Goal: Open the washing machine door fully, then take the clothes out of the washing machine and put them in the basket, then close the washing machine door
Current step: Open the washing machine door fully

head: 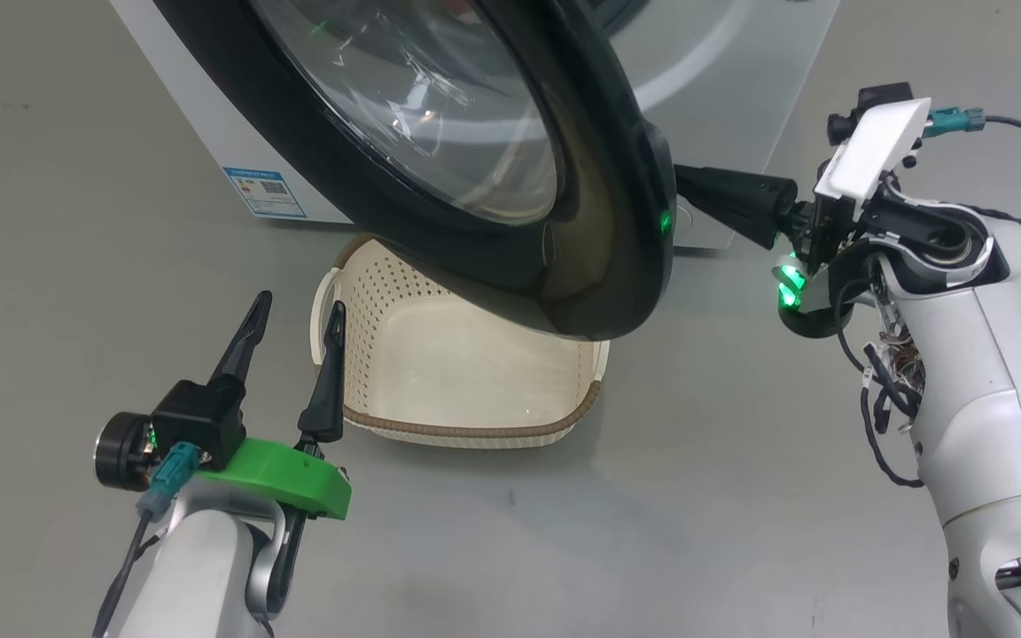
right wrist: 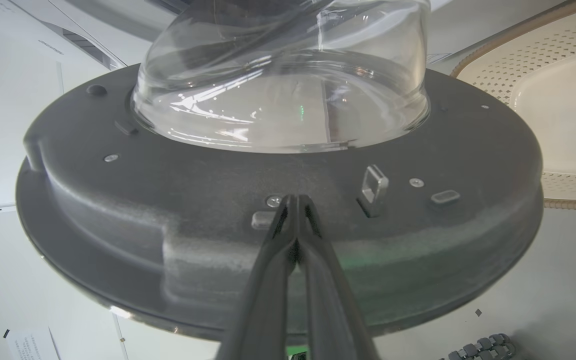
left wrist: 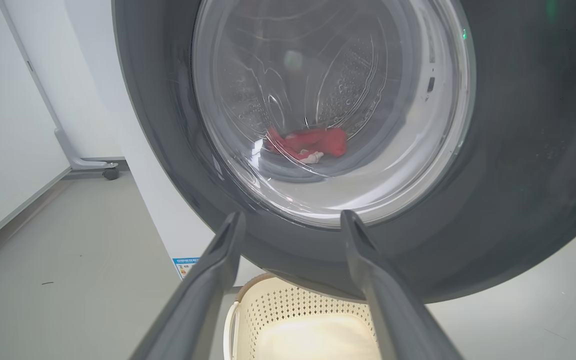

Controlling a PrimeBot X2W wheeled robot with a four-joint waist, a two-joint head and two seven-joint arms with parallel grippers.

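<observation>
Nearest, at lower left, the left gripper (head: 300,303) hangs spread and empty over bare grey floor (head: 76,292), with open room to its left. Just beyond its tips the basket (head: 466,434) stands empty on the floor, its far end under the overhanging lower rim of the washing machine door (head: 599,221). At the right, the right gripper (right wrist: 295,200), fingers pressed together on nothing, touches the door's inner face near its edge. Farther, the red clothes (left wrist: 313,142) lie in the washing machine (head: 723,89) drum, seen through the glass
</observation>
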